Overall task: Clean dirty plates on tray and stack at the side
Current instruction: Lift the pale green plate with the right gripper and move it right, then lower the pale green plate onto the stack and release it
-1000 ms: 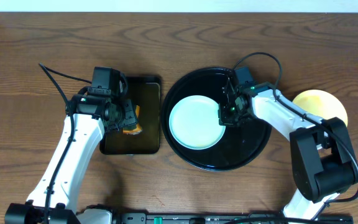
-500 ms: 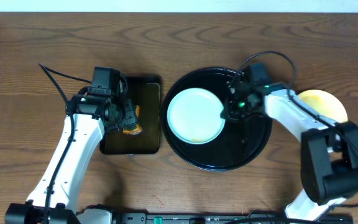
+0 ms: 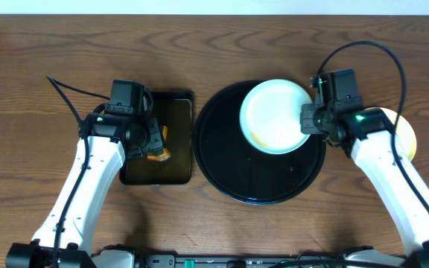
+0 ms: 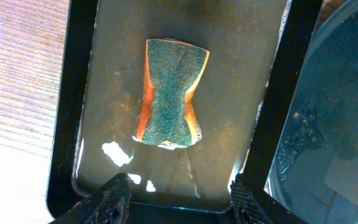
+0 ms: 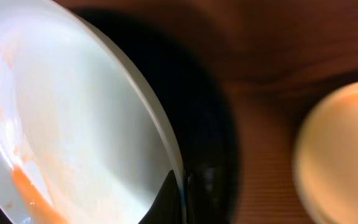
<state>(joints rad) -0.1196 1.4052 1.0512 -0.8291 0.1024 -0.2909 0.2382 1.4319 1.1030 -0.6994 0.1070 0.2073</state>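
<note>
The plate (image 3: 276,117) hangs over the far right part of the tray (image 3: 229,167), pinched at its right rim by the right end effector (image 3: 307,119). We cannot see whether its underside touches the tray rim. An orange smear (image 5: 33,186) runs along its near left edge, so we judge it not yet cleaned. Just right of the tray, towards the right edge of the worktop (image 3: 36,45), lies the yellow plate (image 3: 402,132), half hidden under the right arm. We see no third plate.

Near the left edge of the worktop, the left end effector (image 4: 180,198) is half open and holds nothing. It hangs over the sponge (image 4: 169,93), which lies flat in the wet small tray (image 4: 79,93) beside the big one.

The main risk, as we see it, is the grip. A narrow pinch on a glazed rim carries the whole plate, so a quick swing or a knock could let it pivot or slip out onto the tray. The second is order. If this plate goes onto the yellow one now, the smear goes with it and dirties the stack. A low path to the right could also clip the yellow plate and push it towards the worktop edge. The sponge looks soaked, so carrying it across may drip water on the wood.
</note>
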